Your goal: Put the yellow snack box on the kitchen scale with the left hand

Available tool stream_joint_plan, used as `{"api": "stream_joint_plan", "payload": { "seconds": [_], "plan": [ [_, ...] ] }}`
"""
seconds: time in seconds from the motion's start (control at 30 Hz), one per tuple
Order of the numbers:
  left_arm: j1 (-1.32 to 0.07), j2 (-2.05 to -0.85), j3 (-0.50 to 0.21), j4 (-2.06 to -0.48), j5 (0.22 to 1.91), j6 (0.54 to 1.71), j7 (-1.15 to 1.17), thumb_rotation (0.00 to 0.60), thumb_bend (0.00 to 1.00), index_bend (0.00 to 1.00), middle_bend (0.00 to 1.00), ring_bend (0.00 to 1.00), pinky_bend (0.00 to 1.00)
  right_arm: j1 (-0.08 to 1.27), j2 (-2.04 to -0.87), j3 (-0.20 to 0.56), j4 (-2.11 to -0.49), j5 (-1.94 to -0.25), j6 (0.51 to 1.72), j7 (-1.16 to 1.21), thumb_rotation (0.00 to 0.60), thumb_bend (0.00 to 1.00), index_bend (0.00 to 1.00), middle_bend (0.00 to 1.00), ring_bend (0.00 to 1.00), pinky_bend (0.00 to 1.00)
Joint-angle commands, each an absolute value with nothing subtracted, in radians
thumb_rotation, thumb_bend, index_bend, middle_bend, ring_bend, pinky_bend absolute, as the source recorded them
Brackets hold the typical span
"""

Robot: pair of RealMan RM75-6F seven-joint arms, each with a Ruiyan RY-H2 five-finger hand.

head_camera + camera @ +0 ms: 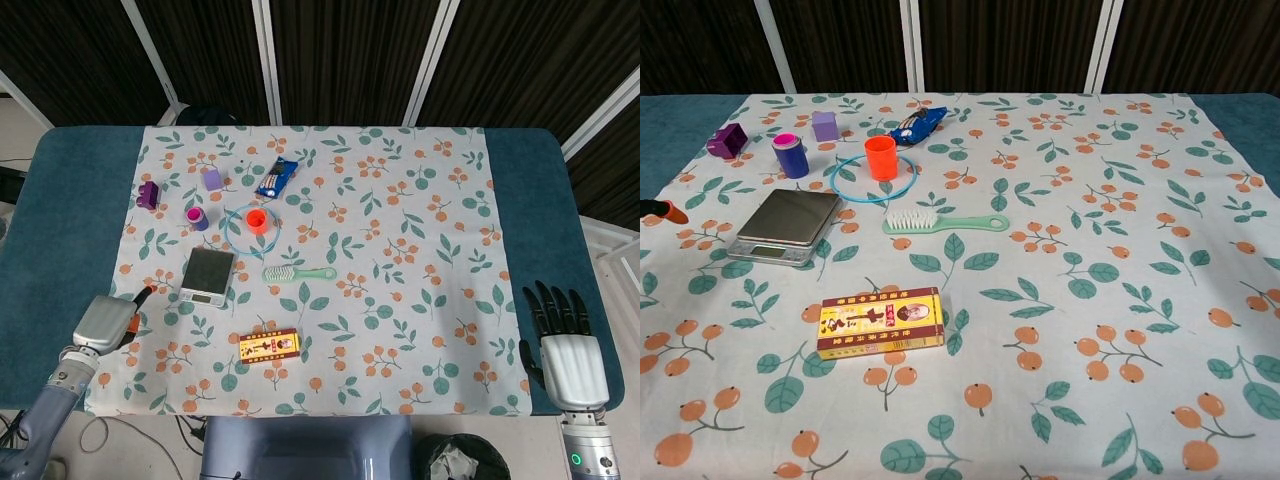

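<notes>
The yellow snack box lies flat on the floral cloth near the table's front edge. Behind it and to the left sits the silver kitchen scale with a bare platform. My left hand hovers at the cloth's left edge, left of both the box and the scale, holding nothing; one orange-tipped finger points towards the scale, and only that fingertip shows in the chest view. My right hand hovers at the front right, fingers spread and empty.
A green brush lies right of the scale. Further back are an orange cup inside a blue ring, a purple cup, two purple blocks and a blue packet.
</notes>
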State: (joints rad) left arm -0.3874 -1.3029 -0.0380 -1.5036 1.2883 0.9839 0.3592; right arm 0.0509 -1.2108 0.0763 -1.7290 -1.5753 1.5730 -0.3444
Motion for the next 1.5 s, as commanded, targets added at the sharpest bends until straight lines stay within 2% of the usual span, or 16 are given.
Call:
{"api": "stream_joint_plan", "payload": {
  "seconds": [0.03,0.77,1.5],
  "plan": [
    [-0.400,-1.316,-0.039,-1.501,1.266,0.970,0.385,0.600,0.70,0.14,0.87,0.77,0.72,0.051,-1.210,0.077,-1.729,-1.575,1.574,-0.343,0.600,0.51,0.03,0.07,0.06,0.01],
    [-0.454,-1.391,-0.033,-1.494,1.201,0.937,0.479,0.600,0.70,0.13,0.87,0.77,0.72,0.048,-1.204,0.081,-1.729,-1.572,1.582,-0.332,0.600,0.51,0.03,0.07,0.06,0.01],
    [-0.467,-1.392,-0.014,-1.496,1.198,0.946,0.476,0.600,0.70,0.15,0.87,0.77,0.72,0.048,-1.205,0.081,-1.730,-1.572,1.583,-0.333,0.600,0.51,0.03,0.07,0.06,0.01]
  ]
}}
